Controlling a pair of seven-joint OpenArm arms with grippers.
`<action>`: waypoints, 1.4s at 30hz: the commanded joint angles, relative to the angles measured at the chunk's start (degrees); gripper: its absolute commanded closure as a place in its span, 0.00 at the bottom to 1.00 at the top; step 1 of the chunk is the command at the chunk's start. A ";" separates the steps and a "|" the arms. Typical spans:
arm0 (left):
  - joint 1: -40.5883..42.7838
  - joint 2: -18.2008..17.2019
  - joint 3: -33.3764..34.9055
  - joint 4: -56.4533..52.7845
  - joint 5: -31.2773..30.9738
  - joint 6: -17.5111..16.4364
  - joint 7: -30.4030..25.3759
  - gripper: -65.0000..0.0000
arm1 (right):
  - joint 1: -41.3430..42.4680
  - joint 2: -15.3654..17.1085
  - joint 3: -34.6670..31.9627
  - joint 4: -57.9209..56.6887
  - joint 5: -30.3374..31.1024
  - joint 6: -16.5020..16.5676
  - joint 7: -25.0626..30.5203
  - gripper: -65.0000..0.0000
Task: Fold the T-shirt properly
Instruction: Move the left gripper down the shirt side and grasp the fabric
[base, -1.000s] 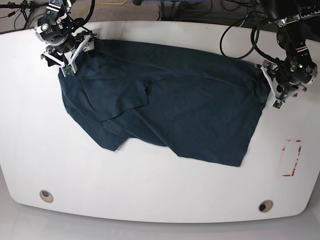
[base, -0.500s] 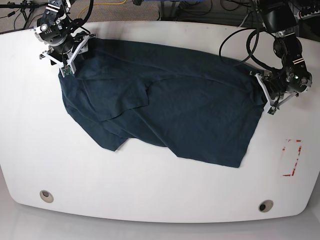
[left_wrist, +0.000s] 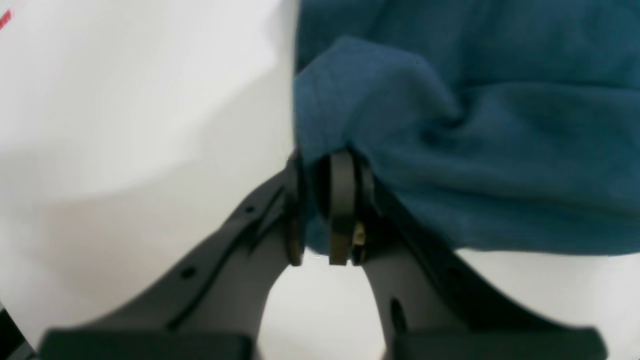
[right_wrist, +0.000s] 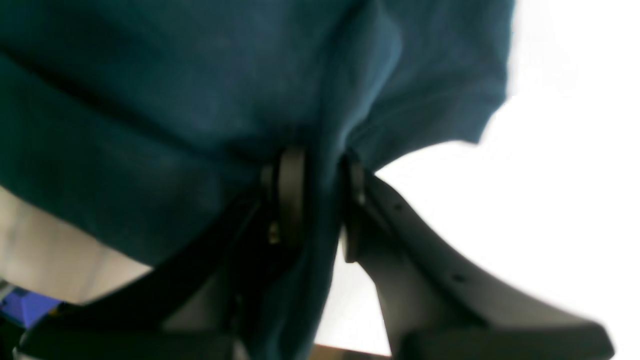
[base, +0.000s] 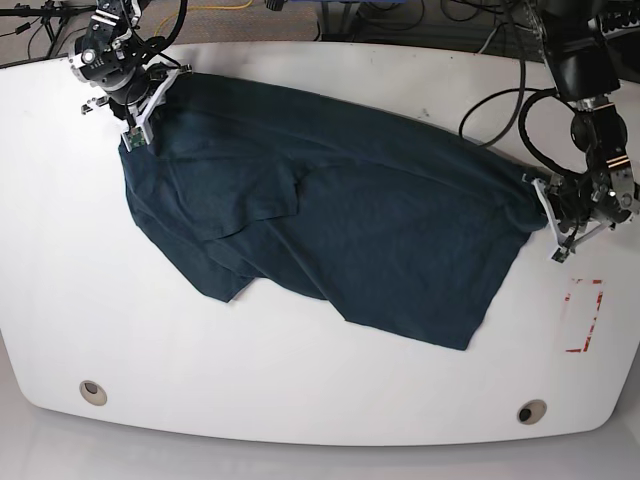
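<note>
Left gripper (left_wrist: 320, 200) pinches T-shirt (base: 330, 210) hem corner; right gripper (right_wrist: 315, 200) clamped on a fabric fold; shirt spread on white table (base: 300, 400).

Both wrist views are blurred, and the T-shirt (right_wrist: 200, 100) runs past their edges, with the white table showing beside it.

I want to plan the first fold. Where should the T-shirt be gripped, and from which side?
Grip the T-shirt at its two far corners, one from each end of the table. Both grippers already hold its edge up there, so the jaws have cloth to pinch.
</note>
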 joint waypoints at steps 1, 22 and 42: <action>-3.23 -2.17 -0.39 -1.35 0.08 0.12 -0.55 0.90 | 0.60 1.40 0.22 -0.02 -0.14 -0.12 0.79 0.86; -15.89 -4.81 4.44 -1.88 -0.28 0.12 -1.96 0.71 | 1.66 1.67 0.22 -0.38 -0.23 -0.12 0.79 0.86; -22.48 -4.90 4.18 -2.23 -0.36 0.12 -7.14 0.46 | 1.66 2.28 0.14 -0.11 -0.23 -0.12 0.79 0.86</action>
